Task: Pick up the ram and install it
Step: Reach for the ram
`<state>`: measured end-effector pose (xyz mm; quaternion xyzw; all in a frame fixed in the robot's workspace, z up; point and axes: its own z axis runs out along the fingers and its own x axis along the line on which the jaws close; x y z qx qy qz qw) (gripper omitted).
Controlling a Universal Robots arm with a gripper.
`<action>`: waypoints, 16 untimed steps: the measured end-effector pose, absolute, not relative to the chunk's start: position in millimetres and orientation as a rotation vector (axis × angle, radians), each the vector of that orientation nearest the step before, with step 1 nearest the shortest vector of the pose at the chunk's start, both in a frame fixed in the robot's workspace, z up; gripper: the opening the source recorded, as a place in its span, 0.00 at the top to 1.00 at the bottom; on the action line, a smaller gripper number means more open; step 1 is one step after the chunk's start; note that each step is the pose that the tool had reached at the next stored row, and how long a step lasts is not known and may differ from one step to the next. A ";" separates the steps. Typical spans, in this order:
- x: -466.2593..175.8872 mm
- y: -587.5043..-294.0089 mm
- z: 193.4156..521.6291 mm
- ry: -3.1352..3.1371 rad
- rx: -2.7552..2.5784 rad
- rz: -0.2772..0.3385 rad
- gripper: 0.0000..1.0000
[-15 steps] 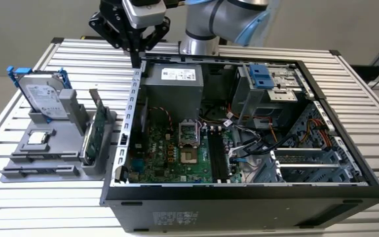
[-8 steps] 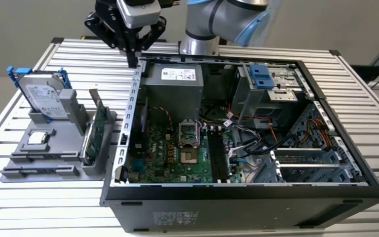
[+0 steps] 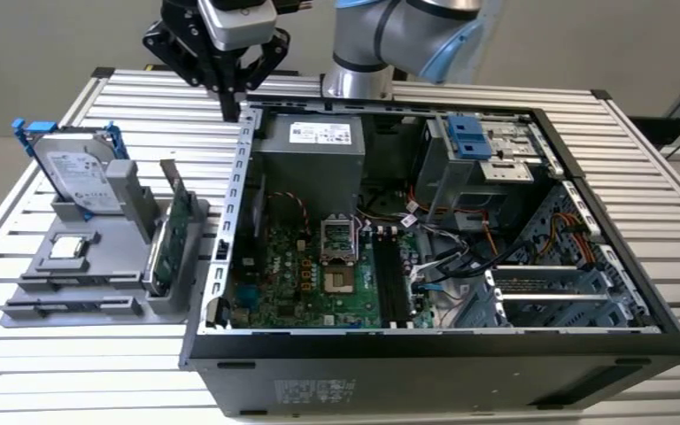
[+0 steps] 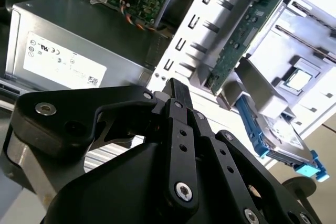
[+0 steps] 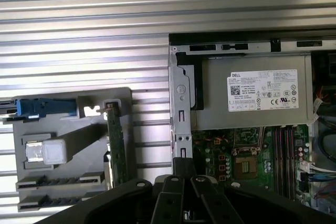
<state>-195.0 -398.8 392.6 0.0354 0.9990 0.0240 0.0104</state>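
Observation:
My gripper (image 3: 231,108) hangs above the back left corner of the open computer case (image 3: 241,221), fingers pointing down and shut with nothing between them. Its tip also shows in both wrist views (image 4: 176,90) (image 5: 184,166). On the exterior view's left lies a grey parts holder (image 3: 33,312). Two long grooves at its near end each hold a thin dark strip seen edge-on, which I take for the ram (image 3: 74,283) (image 5: 58,182). The motherboard's long dark memory slots (image 3: 385,283) (image 5: 286,150) lie inside the case. The gripper is well apart from the holder.
The holder also carries a silver hard drive in a blue frame (image 3: 78,173), a square processor (image 3: 68,248) and a broad green card (image 3: 166,252) (image 4: 241,40) standing on edge. A grey power supply (image 3: 311,168) and a blue-tabbed drive cage (image 3: 476,146) fill the case's back.

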 end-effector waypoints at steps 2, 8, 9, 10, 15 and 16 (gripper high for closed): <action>-196.8 -398.8 392.6 3.118 0.110 0.075 1.00; -202.5 -398.8 392.6 3.118 0.110 0.075 1.00; -203.4 -398.8 392.6 3.118 0.110 0.075 1.00; -204.4 -398.8 392.6 3.118 0.110 0.075 1.00; -209.1 -398.8 392.6 3.118 0.110 0.075 1.00; -210.0 -398.8 392.6 3.118 0.110 0.075 1.00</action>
